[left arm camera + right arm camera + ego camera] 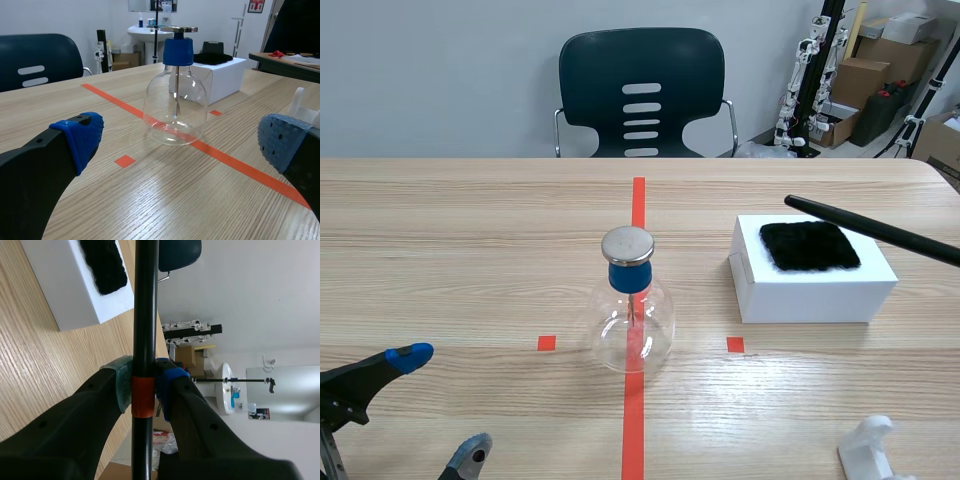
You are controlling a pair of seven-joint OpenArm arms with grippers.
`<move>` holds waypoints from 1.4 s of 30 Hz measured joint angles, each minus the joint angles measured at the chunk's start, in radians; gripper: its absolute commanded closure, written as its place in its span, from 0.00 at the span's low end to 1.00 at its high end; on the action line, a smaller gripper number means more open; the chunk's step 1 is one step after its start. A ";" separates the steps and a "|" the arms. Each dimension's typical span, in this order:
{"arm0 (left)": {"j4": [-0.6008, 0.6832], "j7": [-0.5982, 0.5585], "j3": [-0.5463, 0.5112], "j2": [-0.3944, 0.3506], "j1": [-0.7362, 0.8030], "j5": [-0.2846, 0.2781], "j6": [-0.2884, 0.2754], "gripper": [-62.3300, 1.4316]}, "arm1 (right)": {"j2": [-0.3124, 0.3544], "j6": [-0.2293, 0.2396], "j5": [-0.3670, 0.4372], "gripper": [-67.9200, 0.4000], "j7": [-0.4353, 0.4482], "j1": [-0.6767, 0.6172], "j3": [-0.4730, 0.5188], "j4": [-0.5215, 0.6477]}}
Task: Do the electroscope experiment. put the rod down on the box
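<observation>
rod (870, 228) looks thin, stiff, smooth and probably light. it hangs slanted over the far right side of the box (815, 295), above the cloth (810, 245). right gripper (144, 385) is clenched on its orange band. left gripper (440, 402) is released, well apart. the box top is small, so the rod could roll off. flask (632, 315) stands well apart.

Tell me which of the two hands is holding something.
The right hand: it is shut on the black rod. The left hand is open, with nothing between its fingers.
</observation>
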 measured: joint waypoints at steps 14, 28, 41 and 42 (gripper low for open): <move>0.000 0.000 0.000 0.000 0.000 0.000 0.000 0.00 | 0.140 0.354 0.051 0.98 -0.229 -0.052 0.000 0.248; 0.000 0.000 0.000 0.000 0.000 0.000 0.000 0.00 | 0.504 0.651 0.249 0.98 -0.566 -0.052 -0.190 0.370; 0.000 0.000 0.000 0.000 0.000 0.000 0.000 0.00 | 0.637 0.717 0.397 0.98 -0.698 0.086 -0.445 0.323; 0.000 0.000 0.000 0.000 0.000 0.000 0.000 0.00 | 0.637 0.717 0.412 0.98 -0.706 0.105 -0.461 0.307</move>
